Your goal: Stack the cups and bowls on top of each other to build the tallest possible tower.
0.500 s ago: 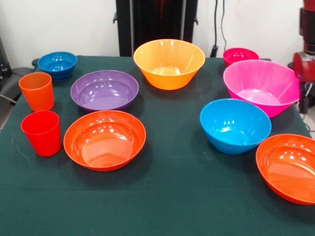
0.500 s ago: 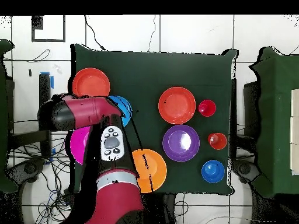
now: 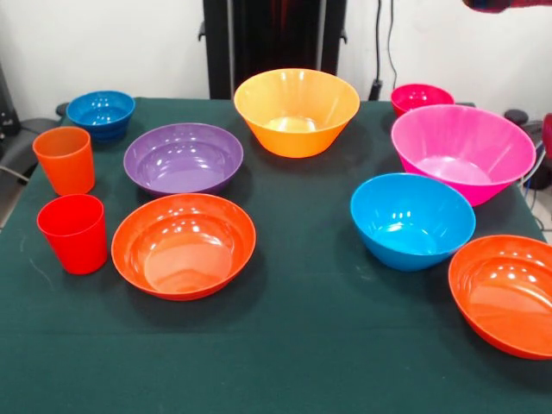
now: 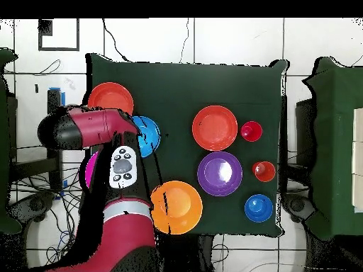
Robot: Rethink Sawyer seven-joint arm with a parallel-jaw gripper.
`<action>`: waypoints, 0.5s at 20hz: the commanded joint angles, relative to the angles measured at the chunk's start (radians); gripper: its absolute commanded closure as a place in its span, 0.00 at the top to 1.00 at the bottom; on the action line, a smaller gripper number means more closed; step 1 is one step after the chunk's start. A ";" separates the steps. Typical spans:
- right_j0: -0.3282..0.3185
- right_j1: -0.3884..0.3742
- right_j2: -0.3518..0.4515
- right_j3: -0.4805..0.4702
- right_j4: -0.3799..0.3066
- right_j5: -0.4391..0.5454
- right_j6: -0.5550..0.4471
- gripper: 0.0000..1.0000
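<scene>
All bowls and cups stand apart on the green table; nothing is stacked. In the front view the large pink bowl (image 3: 461,151) is empty at the right, with the small pink-red bowl (image 3: 421,97) behind it. A blue bowl (image 3: 412,220) and a red-orange bowl (image 3: 509,293) are in front of it. The yellow-orange bowl (image 3: 296,110), purple bowl (image 3: 183,158), second red-orange bowl (image 3: 183,246), small blue bowl (image 3: 101,112), orange cup (image 3: 65,159) and red cup (image 3: 75,233) stand centre and left. The arm (image 4: 92,131) hangs over the pink bowl (image 4: 91,170); the gripper is hidden.
A piece of the red arm (image 3: 504,4) shows at the top right edge of the front view. The black pedestal (image 3: 274,39) stands behind the yellow-orange bowl. In the overhead view the arm's end reaches past the table's left edge (image 4: 88,106).
The arm has shifted from the right edge to the top edge of the front view. In the overhead view it swung left, uncovering more of the yellow-orange bowl. No bowl or cup moved.
</scene>
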 commanded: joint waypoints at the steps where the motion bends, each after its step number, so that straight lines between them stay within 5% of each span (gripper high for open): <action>1: -0.026 0.068 -0.049 -0.192 0.038 0.165 0.138 1.00; 10: -0.055 0.071 -0.044 -0.303 0.002 0.286 0.025 1.00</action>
